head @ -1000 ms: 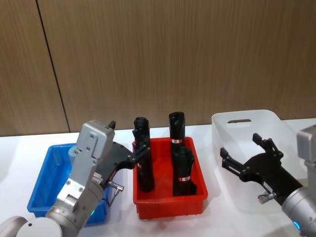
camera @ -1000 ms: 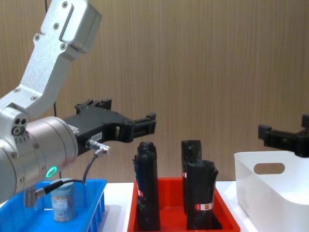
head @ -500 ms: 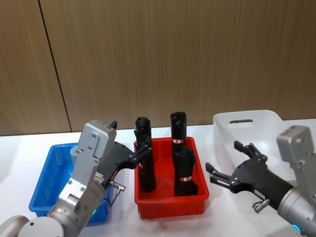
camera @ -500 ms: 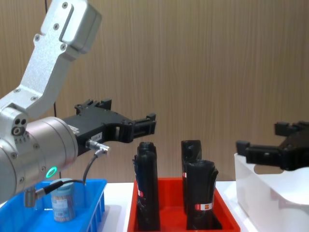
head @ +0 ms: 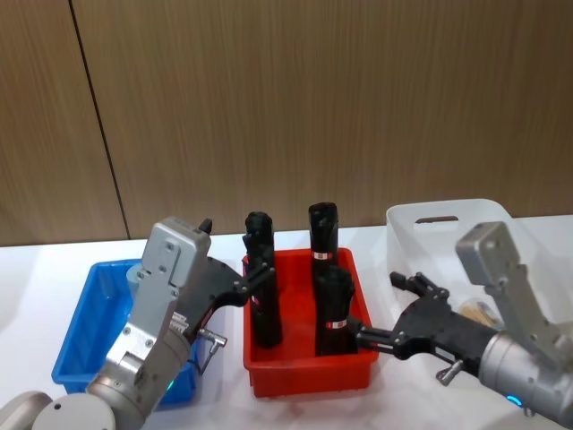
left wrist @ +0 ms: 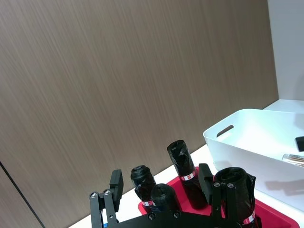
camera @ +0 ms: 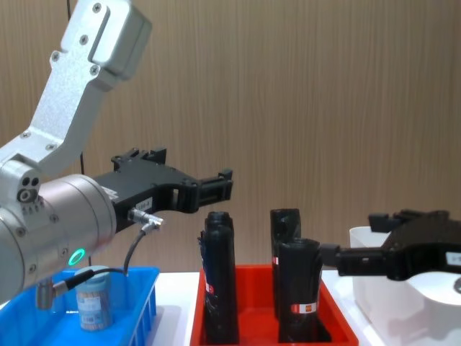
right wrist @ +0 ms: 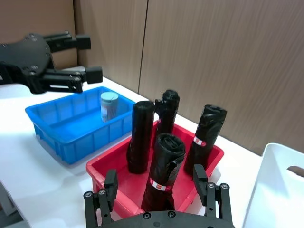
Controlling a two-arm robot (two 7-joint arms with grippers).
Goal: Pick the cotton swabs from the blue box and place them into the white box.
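Observation:
One cotton swabs jar (right wrist: 109, 105) with a pale lid stands upright in the blue box (right wrist: 61, 137), also seen as jar (camera: 94, 299) in box (camera: 140, 288). My left gripper (head: 235, 255) hangs open above the gap between the blue box (head: 81, 331) and the red bin, well above the jar. My right gripper (head: 380, 309) is open and empty, low beside the red bin's right wall, left of the white box (head: 443, 215). Something pale lies inside the white box (left wrist: 237, 137), half hidden by my right arm.
A red bin (head: 304, 372) between the two boxes holds several tall black rolls (head: 336, 305) with red-white labels. They stand directly between my right gripper (right wrist: 155, 180) and the blue box. A wooden wall runs behind the white table.
My right gripper has swung left and down, from over the white box to the red bin's right side. The left arm has not moved.

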